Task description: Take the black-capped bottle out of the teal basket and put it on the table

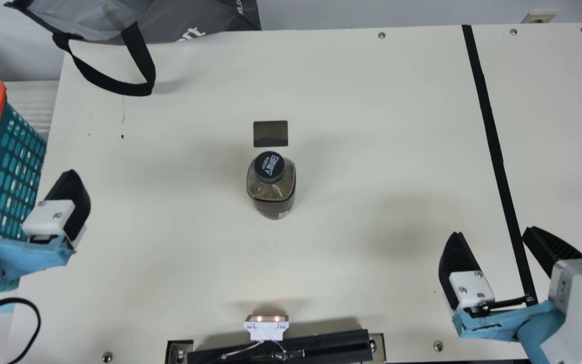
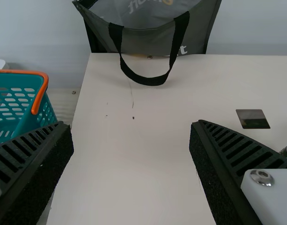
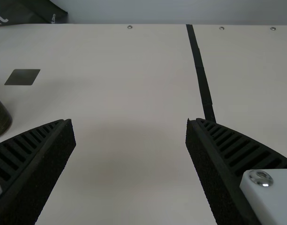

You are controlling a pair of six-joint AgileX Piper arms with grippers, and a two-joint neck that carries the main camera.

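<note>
Closest to the lens in the left wrist view, the left gripper (image 2: 130, 123) has its fingers spread around nothing; the right gripper (image 3: 129, 122), in its own wrist view, is likewise parted and unloaded. The black-capped bottle (image 1: 271, 187) stands on the table (image 1: 351, 283) between them, its long axis upright, well apart from both: to the right of the left gripper, and to the left of and farther out than the right gripper. Neither looks clearly nearer. The teal basket (image 1: 17, 167) lies on the left gripper's far side from it, so the transfer seems complete; any next move should simply leave the bottle untouched.
</note>
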